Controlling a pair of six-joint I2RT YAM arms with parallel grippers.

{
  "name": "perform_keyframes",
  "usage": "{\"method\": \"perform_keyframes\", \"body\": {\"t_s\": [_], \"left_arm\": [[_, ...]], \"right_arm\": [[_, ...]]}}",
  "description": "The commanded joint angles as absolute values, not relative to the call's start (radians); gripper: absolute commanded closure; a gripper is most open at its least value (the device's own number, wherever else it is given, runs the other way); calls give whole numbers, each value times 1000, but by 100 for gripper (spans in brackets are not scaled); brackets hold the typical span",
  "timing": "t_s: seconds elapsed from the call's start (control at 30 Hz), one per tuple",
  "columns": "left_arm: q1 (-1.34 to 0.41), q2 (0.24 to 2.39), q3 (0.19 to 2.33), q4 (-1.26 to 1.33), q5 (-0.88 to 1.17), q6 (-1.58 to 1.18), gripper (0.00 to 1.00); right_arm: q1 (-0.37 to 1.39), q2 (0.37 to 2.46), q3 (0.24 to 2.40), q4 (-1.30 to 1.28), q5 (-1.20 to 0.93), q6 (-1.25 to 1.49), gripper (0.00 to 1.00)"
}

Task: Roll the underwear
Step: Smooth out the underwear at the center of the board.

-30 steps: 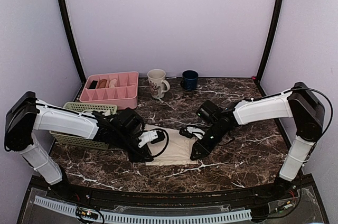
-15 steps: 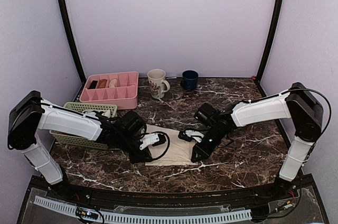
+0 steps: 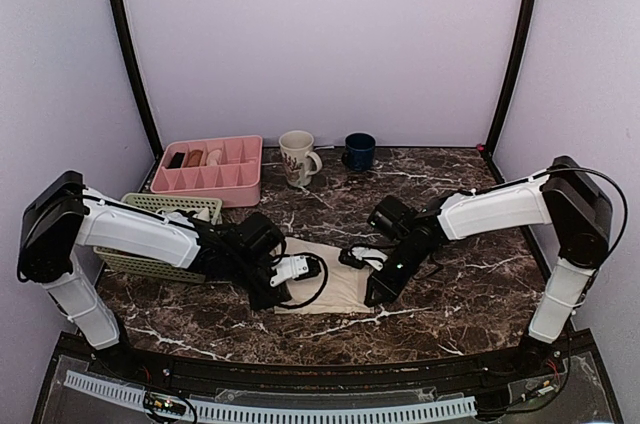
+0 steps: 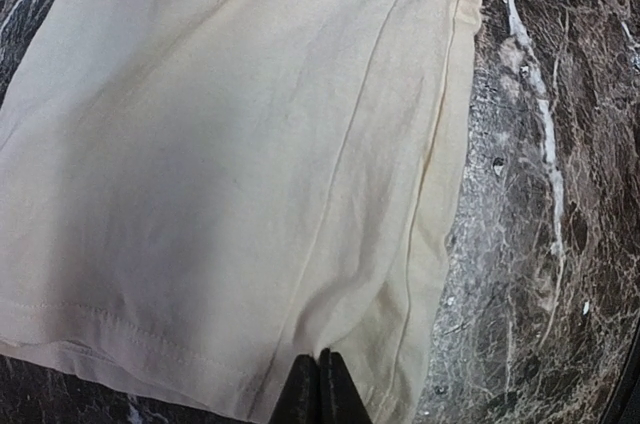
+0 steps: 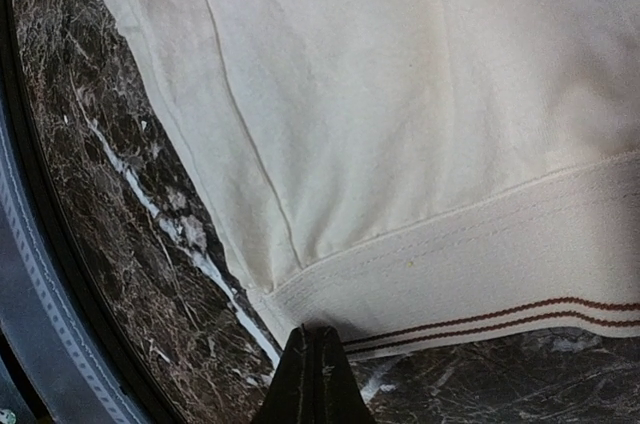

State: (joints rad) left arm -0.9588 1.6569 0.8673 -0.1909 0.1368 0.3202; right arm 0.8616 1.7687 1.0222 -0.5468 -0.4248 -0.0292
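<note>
The underwear [image 3: 338, 282] lies flat on the desk [image 3: 460, 289] between my two arms. My left gripper [image 4: 320, 382] is pinched closed on its hem corner. My right gripper [image 5: 312, 349] is closed tight at the waistband edge; can't tell if it caught fabric.

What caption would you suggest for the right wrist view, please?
Right hand pinching the striped waistband edge of the underwear on the marble table.

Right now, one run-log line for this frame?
step: grasp edge | left pincer: shut on underwear hem | right pincer: shut on waistband | underwear: flat on table, not yet rolled
</note>
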Motion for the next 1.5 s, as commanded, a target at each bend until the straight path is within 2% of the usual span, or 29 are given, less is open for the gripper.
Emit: {"method": "perform_keyframes", "body": {"t_s": [0.0, 0.27, 0.3, 0.37, 0.47, 0.87, 1.2, 1.37, 1.47], "left_arm": [[-969, 1587, 883, -224, 117, 350, 100], [-993, 1542, 859, -251, 131, 393, 100], [-999, 1545, 854, -253, 134, 397, 100], [-1010, 1555, 848, -246, 138, 400, 100], [-1030, 1581, 840, -224, 133, 397, 100], [-1043, 1663, 820, -223, 97, 385, 100], [-1043, 1661, 822, -226, 96, 382, 100], [-1043, 1662, 822, -224, 96, 383, 100], [-1043, 1667, 825, -222, 95, 383, 100]], "right_arm": [[870, 1729, 1025, -561, -413, -38, 100], [870, 1705, 1016, -575, -419, -45, 100], [870, 1698, 1016, -572, -418, -49, 97], [870, 1679, 1008, -560, -417, -57, 80], [871, 1674, 1008, -547, -409, -61, 73], [920, 1751, 1022, -542, -357, -74, 73], [938, 1777, 1087, -590, -232, -79, 81], [948, 1767, 1084, -584, -204, -83, 70], [957, 1781, 1081, -581, -201, -84, 69]]}}
